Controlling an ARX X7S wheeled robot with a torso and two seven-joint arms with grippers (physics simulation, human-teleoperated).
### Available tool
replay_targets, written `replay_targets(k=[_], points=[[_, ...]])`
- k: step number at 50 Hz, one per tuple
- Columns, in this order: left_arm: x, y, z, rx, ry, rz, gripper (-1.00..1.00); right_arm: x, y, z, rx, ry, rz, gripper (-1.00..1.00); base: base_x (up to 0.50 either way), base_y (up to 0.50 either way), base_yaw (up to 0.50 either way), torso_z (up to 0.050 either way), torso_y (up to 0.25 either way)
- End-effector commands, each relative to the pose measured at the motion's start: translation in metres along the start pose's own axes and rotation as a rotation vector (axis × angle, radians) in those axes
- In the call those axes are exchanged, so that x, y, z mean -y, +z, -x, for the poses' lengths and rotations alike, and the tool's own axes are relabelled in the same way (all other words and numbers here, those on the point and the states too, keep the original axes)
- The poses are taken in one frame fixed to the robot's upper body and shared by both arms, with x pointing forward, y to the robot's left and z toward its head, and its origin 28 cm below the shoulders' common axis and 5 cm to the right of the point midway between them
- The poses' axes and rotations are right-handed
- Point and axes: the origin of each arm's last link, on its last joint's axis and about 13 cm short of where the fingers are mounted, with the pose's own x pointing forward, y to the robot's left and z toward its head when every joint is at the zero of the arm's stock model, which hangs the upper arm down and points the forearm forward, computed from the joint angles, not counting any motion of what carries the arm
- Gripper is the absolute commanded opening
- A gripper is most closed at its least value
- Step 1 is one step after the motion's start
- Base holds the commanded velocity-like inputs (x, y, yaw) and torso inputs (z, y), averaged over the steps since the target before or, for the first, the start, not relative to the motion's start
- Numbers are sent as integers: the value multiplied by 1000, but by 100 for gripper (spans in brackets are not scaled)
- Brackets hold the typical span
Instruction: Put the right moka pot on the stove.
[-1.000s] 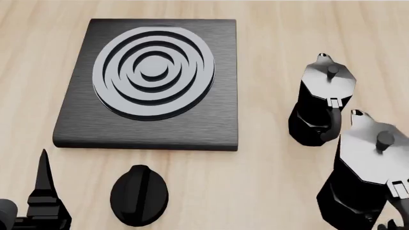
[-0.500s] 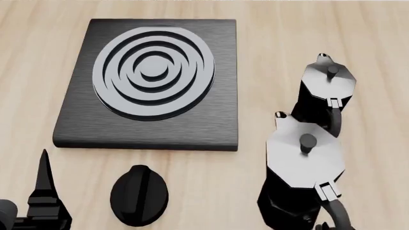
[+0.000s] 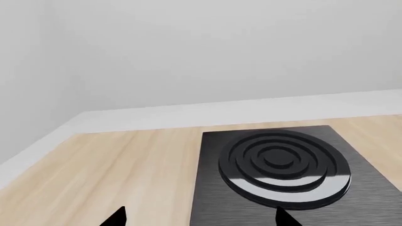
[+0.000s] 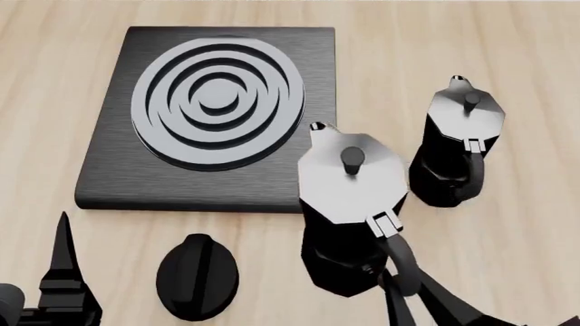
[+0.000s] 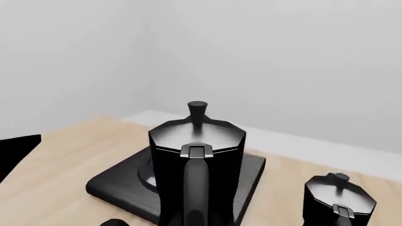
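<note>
The right pincer (image 4: 403,285) is grasping the right moka pot (image 4: 349,214) by its curved handle and holding it upright, lifted over the near right corner of the stove (image 4: 109,170), with the pot's spout pointing toward the burner rings (image 4: 217,102). The other moka pot (image 4: 458,146) is standing on the table (image 4: 526,54) just beside the carried one, toward the table's right edge, while a round black knob (image 4: 197,277) is lying near the table's front edge. The left pincer (image 4: 59,285) is sitting low at the front left, and it is open.
</note>
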Motion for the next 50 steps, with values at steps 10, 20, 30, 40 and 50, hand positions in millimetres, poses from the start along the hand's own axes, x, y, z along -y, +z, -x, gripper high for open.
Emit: replay_targets(k=[10, 20, 30, 40, 50], points=[[0, 0, 0, 1, -4, 1, 100, 0, 13, -42, 33, 38, 10, -100, 0, 0, 0, 0, 0], [0, 0, 0, 2, -7, 2, 100, 2, 12, -59, 20, 42, 6, -100, 0, 0, 0, 1, 1], [0, 0, 0, -1, -10, 1, 100, 4, 13, -74, 13, 44, 13, -100, 0, 0, 0, 0, 1], [0, -1, 0, -1, -16, 2, 100, 2, 19, -89, 23, 54, 16, -100, 0, 0, 0, 0, 1], [0, 0, 0, 0, -16, 3, 100, 1, 22, -105, 29, 57, 15, -100, 0, 0, 0, 1, 1]])
